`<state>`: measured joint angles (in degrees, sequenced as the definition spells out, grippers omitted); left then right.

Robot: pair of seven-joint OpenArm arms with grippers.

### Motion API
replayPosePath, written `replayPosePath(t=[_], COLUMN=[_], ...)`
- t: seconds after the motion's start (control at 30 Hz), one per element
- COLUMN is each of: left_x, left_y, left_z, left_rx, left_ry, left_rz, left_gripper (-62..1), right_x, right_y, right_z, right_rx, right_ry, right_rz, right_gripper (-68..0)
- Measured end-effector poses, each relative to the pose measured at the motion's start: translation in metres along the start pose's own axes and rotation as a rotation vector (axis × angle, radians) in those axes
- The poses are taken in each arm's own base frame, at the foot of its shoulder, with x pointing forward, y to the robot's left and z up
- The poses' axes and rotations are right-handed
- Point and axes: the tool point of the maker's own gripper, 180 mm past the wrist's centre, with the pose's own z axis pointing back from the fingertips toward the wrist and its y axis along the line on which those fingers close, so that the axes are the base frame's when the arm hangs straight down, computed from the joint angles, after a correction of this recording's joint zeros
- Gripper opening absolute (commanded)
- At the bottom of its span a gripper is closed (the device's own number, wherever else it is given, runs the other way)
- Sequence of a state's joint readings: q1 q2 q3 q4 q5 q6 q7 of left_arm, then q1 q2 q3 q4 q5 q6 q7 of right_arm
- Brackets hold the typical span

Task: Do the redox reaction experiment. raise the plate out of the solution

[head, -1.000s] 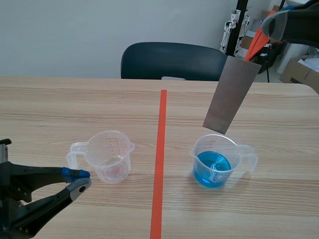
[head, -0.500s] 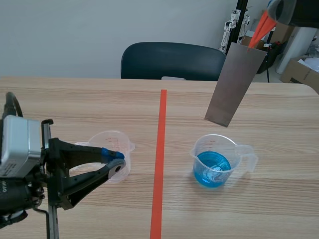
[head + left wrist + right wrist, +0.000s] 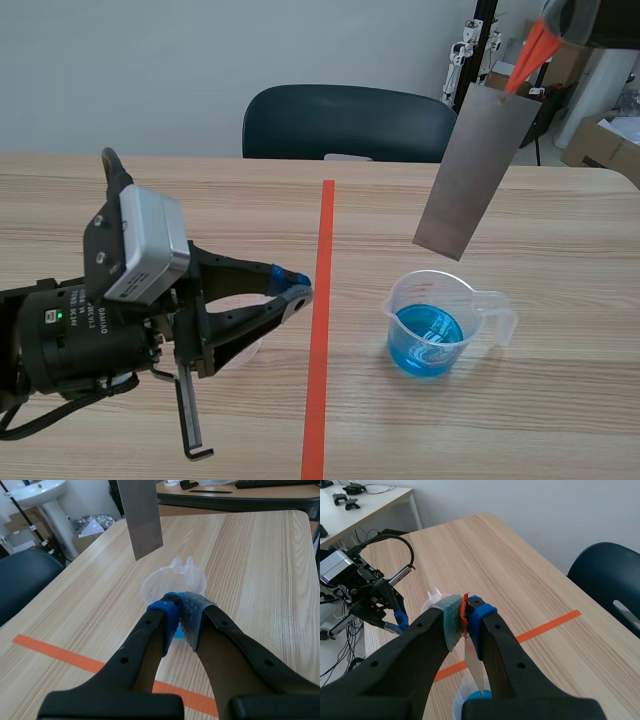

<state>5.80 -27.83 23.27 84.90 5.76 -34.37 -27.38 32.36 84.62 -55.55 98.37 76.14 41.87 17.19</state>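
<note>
We are observing the right gripper (image 3: 548,28) raised over the far right of the light wooden table (image 3: 560,400). Its two fingers are pressing together on the orange-red tab (image 3: 527,58) fixed to the top edge of the grey rectangular metal plate (image 3: 470,170). The plate is hanging tilted in the air, with its lower edge standing clear above the transparent plastic measuring cup (image 3: 440,320) that is holding the blue solution (image 3: 428,340); plate and liquid are not touching. The cup is sitting on the table to the right of the orange-red tape line, its handle pointing right. The left gripper (image 3: 297,292) is hovering low just beside that line. In the left wrist view we are finding its pads (image 3: 167,611) meeting with nothing between them, and the cup is lying just ahead of them. A second transparent cup (image 3: 247,350) is showing only in part behind the left arm. A dark blue chair (image 3: 345,122) is standing at the table's far edge.
</note>
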Motion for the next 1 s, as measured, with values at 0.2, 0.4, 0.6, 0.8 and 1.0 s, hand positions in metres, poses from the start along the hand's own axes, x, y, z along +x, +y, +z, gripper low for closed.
replayPosePath(t=[0.2,0.4,0.6,0.8,1.0], left_x=[0.002,0.007,0.009,0.015,0.016], left_y=[-0.012,-0.007,-0.006,-0.007,-0.005], left_z=[-0.021,-0.034,-0.045,-0.053,-0.058], left_rx=[-0.032,0.001,0.011,0.009,0.028], left_ry=[-0.004,-0.015,-0.008,-0.029,-0.025], left_rz=[0.014,-0.001,-0.004,-0.001,-0.003], left_gripper=[-56.9,-56.9,-56.9,-56.9,-56.9], right_x=[-0.002,-0.008,-0.008,-0.009,-0.009], right_y=[-0.001,-0.001,-0.001,-0.001,-0.001], right_z=[0.000,0.000,0.000,0.000,0.000], right_rx=[-0.003,-0.004,-0.005,-0.005,-0.005], right_ry=[0.011,0.045,0.044,0.051,0.052], right_rz=[-0.010,-0.016,-0.021,-0.021,-0.021], right_gripper=[-67.3,-67.3,-67.3,-67.3,-67.3])
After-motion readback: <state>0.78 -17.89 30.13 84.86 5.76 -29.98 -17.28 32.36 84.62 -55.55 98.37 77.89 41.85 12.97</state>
